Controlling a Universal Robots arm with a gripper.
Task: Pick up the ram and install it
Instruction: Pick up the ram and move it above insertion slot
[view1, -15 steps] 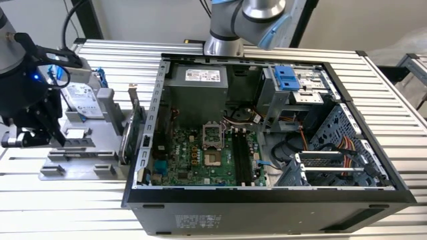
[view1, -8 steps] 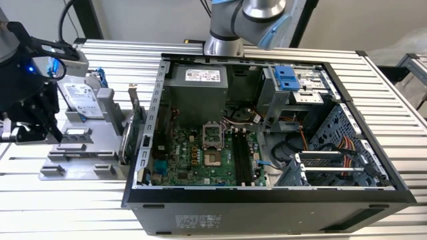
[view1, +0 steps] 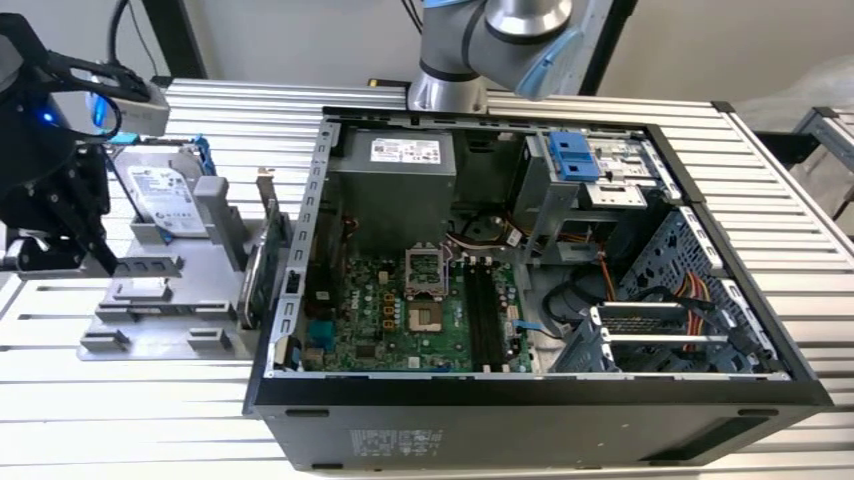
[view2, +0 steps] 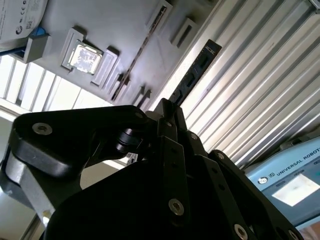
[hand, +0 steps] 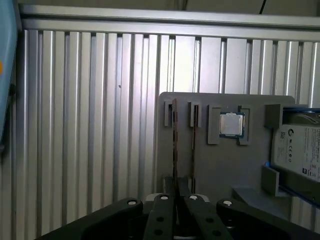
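Nearest in both wrist views, the black gripper (hand: 177, 196) is clenched on the ram (view2: 196, 69), its fingers pressed against the stick's two faces. The ram's near end is buried between them. The free length juts out, dark with a row of chips in the second wrist view and a thin brownish edge in the first wrist view. Whether it touches anything beneath it cannot be told.

Just beyond lies the grey fixture plate (hand: 215, 165), with narrow upright brackets beside the ram. A square silver processor (hand: 231, 123) sits in a pocket on the plate. The hard drive (hand: 300, 150) in its blue frame is cut off by the picture's edge; its white label carries print.

Under it all runs the ribbed aluminium worktop (hand: 90, 125). A pale blue arm cover (view2: 285, 180) bears lettering and a sticker.

At the exterior view's left the arm (view1: 54, 170) hangs over the fixture as a dark mass, partly cropped, with its tip hard to make out. An expansion card (view1: 260, 265) stands upright between fixture and the open computer case (view1: 534, 410). Inside are the green motherboard (view1: 387, 320), black memory slots (view1: 483, 320), a labelled power supply (view1: 400, 150) and orange cables (view1: 694, 290).
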